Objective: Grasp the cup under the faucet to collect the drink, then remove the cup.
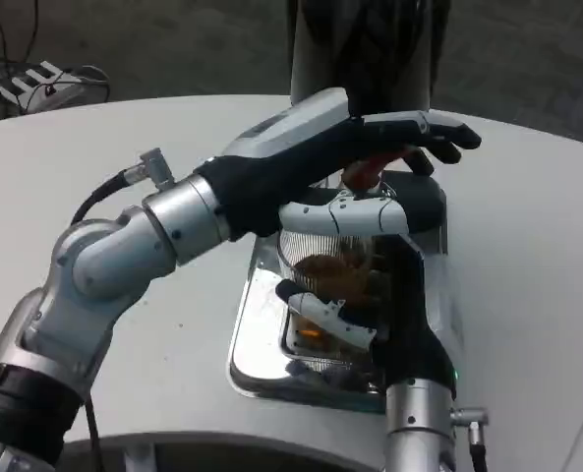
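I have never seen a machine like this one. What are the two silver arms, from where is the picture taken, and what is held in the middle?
This is a humanoid robot, and the picture comes from a camera on its head or chest, looking down at a white table. The two silver arms are its own.

The right hand comes up from the bottom edge and wraps its fingers around a clear ribbed cup, which has brown liquid inside. The cup is over a shiny metal tray.

The left hand reaches across from the left side and lies over a red-orange part, probably the lever of the faucet. Whether it presses or only touches it, I cannot tell.

Behind both hands stands a dark, shiny drink dispenser. Some cables lie at the upper left.
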